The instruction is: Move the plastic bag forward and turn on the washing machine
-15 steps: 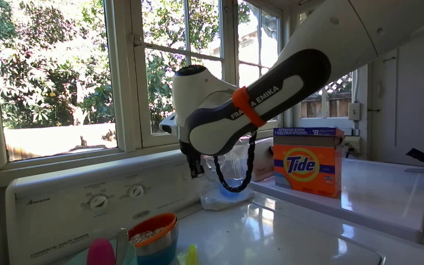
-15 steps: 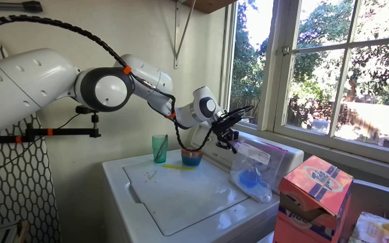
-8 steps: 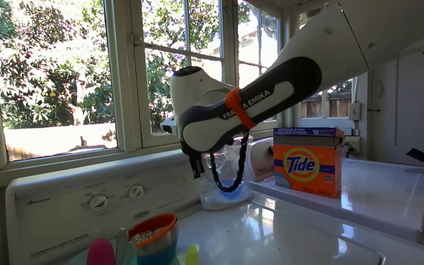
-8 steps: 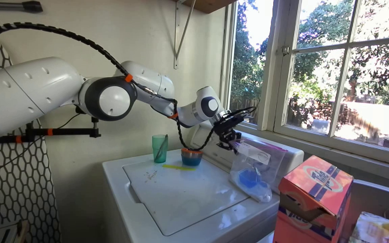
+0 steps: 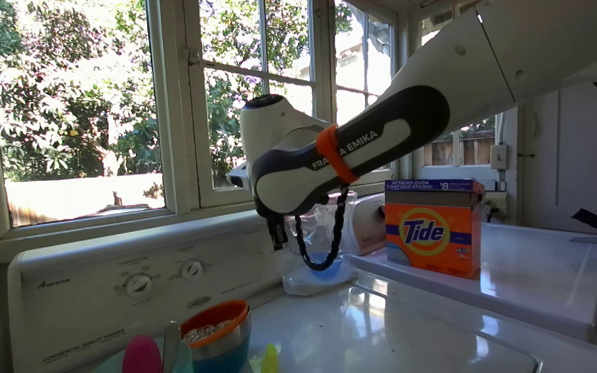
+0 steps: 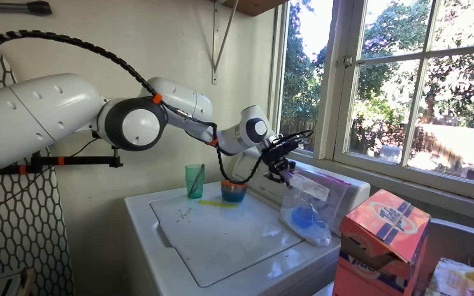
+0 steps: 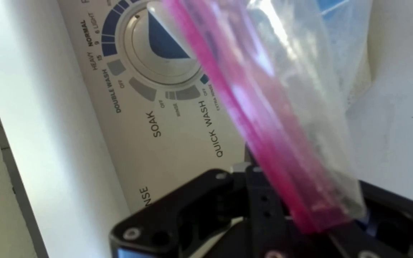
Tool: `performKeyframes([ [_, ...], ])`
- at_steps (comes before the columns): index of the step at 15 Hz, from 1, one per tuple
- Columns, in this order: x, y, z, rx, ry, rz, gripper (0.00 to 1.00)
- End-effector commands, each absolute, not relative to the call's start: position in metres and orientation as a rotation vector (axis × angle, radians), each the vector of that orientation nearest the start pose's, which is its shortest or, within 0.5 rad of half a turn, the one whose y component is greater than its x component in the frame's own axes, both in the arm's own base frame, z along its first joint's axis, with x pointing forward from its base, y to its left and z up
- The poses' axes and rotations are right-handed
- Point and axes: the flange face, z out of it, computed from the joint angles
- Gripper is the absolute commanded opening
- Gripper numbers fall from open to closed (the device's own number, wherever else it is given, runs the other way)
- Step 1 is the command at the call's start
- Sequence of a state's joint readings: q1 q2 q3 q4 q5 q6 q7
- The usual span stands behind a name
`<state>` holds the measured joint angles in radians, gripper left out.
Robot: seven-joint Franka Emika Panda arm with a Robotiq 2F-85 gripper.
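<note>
The clear plastic bag (image 6: 311, 232) stands on the white washing machine (image 6: 228, 246) against the control panel, with a blue item inside. In an exterior view the arm's cable partly hides the bag (image 5: 303, 285). My gripper (image 6: 279, 176) is at the bag's upper corner, well above the machine top. In the wrist view the bag's pink top edge (image 7: 249, 132) crosses in front of the gripper (image 7: 264, 179) and covers part of a large knob (image 7: 134, 46). The fingers look shut. The bag hides one finger, so I cannot tell whether plastic is between them.
An orange Tide box (image 5: 423, 233) stands beyond the bag. An orange-rimmed bowl (image 6: 233, 192), a green cup (image 6: 194, 181) and a yellow strip (image 6: 218, 204) are on the machine. Two smaller knobs are on the panel. A window is behind.
The arm's elbow has lowered, and my gripper has shifted slightly toward the bag. The bag has hardly moved.
</note>
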<state>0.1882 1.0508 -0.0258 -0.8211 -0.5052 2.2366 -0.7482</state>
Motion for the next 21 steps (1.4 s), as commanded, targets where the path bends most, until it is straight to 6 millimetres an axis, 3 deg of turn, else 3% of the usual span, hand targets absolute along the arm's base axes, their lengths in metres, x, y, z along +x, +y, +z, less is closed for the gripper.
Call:
performKeyframes([
  [1,0.826,0.130,0.308,2.120,1.402,0.320,0.00],
  [9,0.834,0.140,0.301,2.065,1.409,0.461,0.00],
  [21,0.837,0.144,0.291,2.040,1.369,0.460,0.00],
])
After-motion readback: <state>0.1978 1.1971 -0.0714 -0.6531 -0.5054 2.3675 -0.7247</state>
